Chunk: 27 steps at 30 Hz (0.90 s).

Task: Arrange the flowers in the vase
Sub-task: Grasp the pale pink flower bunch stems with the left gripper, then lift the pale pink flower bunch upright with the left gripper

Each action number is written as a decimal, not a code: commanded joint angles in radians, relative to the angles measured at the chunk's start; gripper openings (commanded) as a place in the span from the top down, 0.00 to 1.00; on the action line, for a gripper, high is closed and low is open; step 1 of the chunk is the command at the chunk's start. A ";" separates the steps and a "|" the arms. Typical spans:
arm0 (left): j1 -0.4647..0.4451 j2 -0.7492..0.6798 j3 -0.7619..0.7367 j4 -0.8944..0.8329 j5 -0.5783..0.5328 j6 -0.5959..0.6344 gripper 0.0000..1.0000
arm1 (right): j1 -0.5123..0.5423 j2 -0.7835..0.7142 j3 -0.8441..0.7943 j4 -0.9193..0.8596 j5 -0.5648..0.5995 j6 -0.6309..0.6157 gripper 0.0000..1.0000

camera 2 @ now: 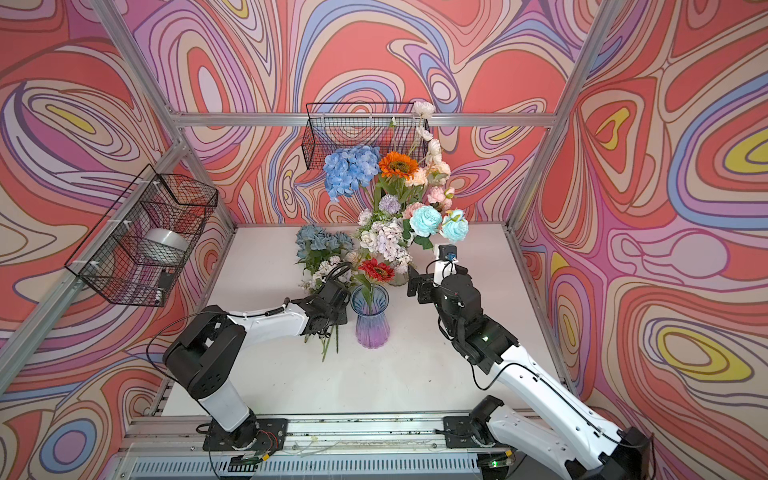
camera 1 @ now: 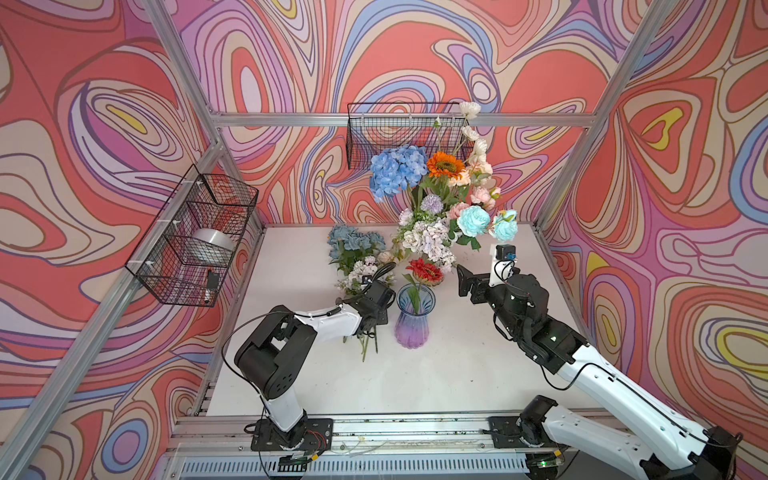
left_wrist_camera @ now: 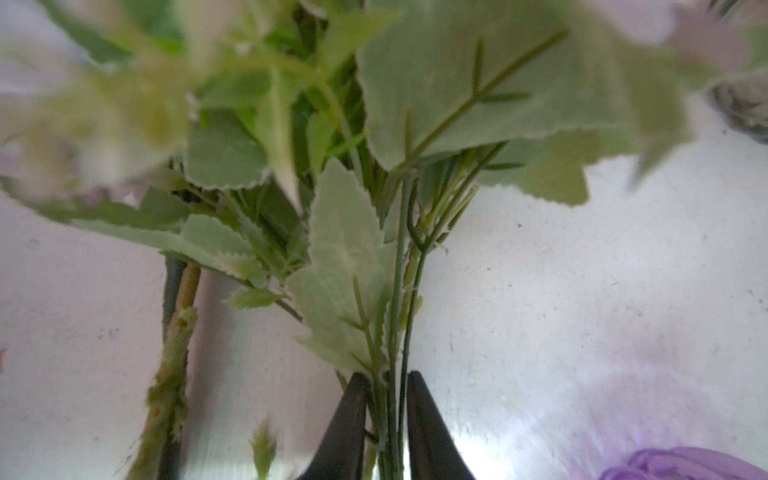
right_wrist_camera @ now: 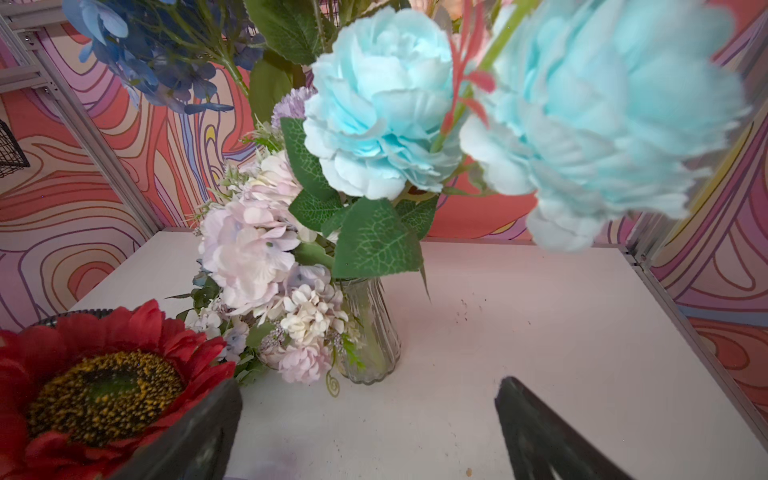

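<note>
**Top views.** In both top views a blue-to-violet ribbed glass vase [camera 1: 414, 319] [camera 2: 371, 322] stands upright near the middle of the white tabletop [camera 1: 457, 374]. It holds one red daisy-like artificial flower [camera 1: 424, 271]. Just left of the vase, the left gripper [camera 1: 371, 326] sits low over a spray of small white and pale-pink artificial flowers [camera 1: 360, 270] lying on the table, its stem ends pointing toward the front edge. A bunch of dusty-blue blooms [camera 1: 353, 243] lies beyond the spray. Behind the vase rises a tall mixed bouquet [camera 1: 440, 199] with blue hydrangea, orange sunflower and aqua roses. The right gripper [camera 1: 462, 282] hangs to the right of the red flower.

**Left wrist view.** The left gripper [left_wrist_camera: 386, 399] is drawn narrow, its black fingertips [left_wrist_camera: 353, 415] pinching the spray's thin green stems [left_wrist_camera: 392, 332] from both sides. A thicker rough green stem [left_wrist_camera: 174, 353] lies ungripped alongside.

**Right wrist view.** The right gripper [right_wrist_camera: 370, 424] is spread wide with nothing between its jaws. A clear ribbed glass vase [right_wrist_camera: 370, 332] holds the bouquet. The red flower [right_wrist_camera: 104, 382] lies close beside one finger, and whether they touch cannot be told.
</note>
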 commanded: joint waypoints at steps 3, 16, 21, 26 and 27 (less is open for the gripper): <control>0.013 0.023 0.027 -0.050 -0.013 -0.002 0.76 | -0.004 -0.016 0.006 -0.008 0.013 -0.009 0.02; 0.028 -0.068 0.012 -0.047 -0.048 0.024 1.00 | -0.004 -0.047 0.021 -0.013 0.019 -0.023 0.02; 0.031 -0.222 -0.016 -0.016 -0.074 0.046 1.00 | -0.003 -0.053 0.051 -0.018 0.012 -0.038 0.02; 0.064 -0.362 -0.070 0.044 -0.054 0.029 1.00 | -0.004 -0.044 0.077 -0.009 -0.044 -0.037 0.01; 0.075 -0.387 -0.083 0.056 -0.048 0.024 1.00 | -0.004 -0.037 0.084 -0.006 -0.064 -0.035 0.02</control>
